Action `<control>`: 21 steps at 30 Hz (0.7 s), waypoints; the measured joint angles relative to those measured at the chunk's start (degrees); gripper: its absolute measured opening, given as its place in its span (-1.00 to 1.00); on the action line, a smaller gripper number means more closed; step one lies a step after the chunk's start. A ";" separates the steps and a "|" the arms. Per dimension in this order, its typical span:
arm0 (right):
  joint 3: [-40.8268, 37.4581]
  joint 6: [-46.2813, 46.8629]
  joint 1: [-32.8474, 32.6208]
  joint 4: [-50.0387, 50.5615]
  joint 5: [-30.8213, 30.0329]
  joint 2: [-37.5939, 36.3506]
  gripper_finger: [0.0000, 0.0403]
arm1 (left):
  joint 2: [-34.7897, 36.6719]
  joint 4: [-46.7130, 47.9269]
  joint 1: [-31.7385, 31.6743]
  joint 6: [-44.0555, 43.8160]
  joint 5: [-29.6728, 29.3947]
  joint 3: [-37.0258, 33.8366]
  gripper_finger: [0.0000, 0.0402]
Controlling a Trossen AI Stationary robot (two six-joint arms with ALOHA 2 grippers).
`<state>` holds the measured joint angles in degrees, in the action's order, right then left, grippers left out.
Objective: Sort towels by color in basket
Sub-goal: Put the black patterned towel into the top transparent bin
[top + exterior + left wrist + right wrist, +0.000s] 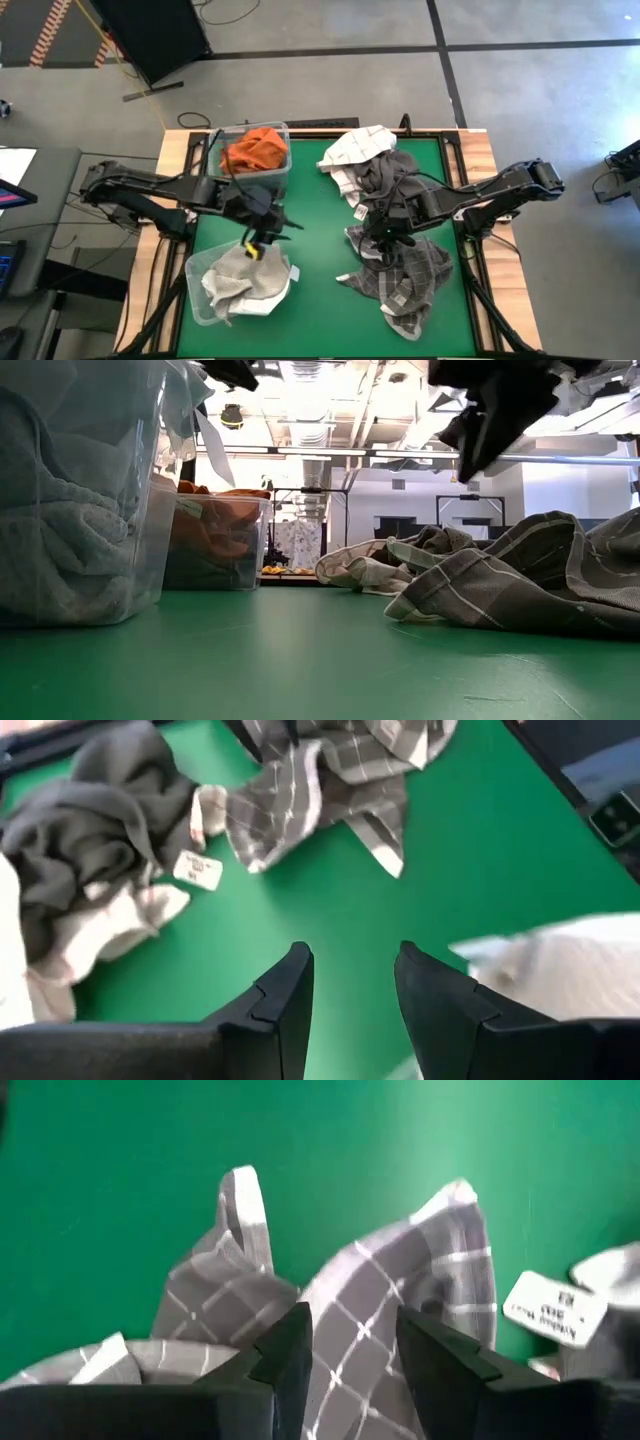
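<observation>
The green table point(310, 230) has two clear bins on its left side. One bin point(283, 140) holds orange towels point(255, 150), and the other bin point(205, 305) holds light grey and white ones point(245, 282), so part of the sorting looks done. A big pile is left on the right: checked towels point(405, 275), a dark grey towel point(385, 175) and a white towel point(358, 148) (all tangled together). The right gripper point(350, 1342) hangs just above the checked towels, fingers apart, holding nothing. The left gripper point(350, 975) is over bare table beside the light bin, fingers apart and empty too.
</observation>
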<state>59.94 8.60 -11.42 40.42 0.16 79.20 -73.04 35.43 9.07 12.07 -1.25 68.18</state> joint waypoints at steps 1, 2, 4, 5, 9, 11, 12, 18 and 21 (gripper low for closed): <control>0.00 0.00 -0.04 -1.40 0.00 0.00 -0.14 | 0.67 1.28 0.91 -0.68 -0.62 0.00 -0.33; 0.00 0.00 -0.04 -2.74 -0.04 0.00 -0.14 | 1.35 2.49 1.75 -1.33 -1.10 0.00 -0.33; 0.00 0.57 -0.04 -5.93 -0.11 0.00 -0.14 | 2.48 4.70 3.38 -2.87 -2.01 0.00 -0.33; 0.00 1.97 -0.04 -8.00 -0.10 0.03 -0.14 | 2.95 5.82 4.30 -3.82 -2.30 0.00 -0.33; 0.02 6.36 -0.04 -14.17 -0.18 0.24 -0.14 | 3.77 10.10 7.69 -8.16 -2.63 0.00 -0.33; 0.03 6.43 -0.04 -17.93 -0.35 0.65 -0.14 | 3.76 11.69 9.52 -10.22 -2.67 0.00 -0.33; 0.06 6.43 -0.01 -19.69 -0.37 0.76 -0.14 | 3.72 12.09 10.53 -11.04 -2.68 0.00 -0.33; 0.04 6.58 0.33 -27.33 -0.39 0.79 -0.14 | 2.60 11.82 15.80 -12.47 -6.37 0.00 -0.33; 0.04 6.46 0.29 -28.92 -0.31 0.72 -0.14 | 2.70 11.72 17.82 -13.13 -8.63 0.00 -0.33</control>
<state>59.99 15.06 -11.14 11.50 -0.15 79.92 -70.34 47.14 26.89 -1.07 -9.88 68.18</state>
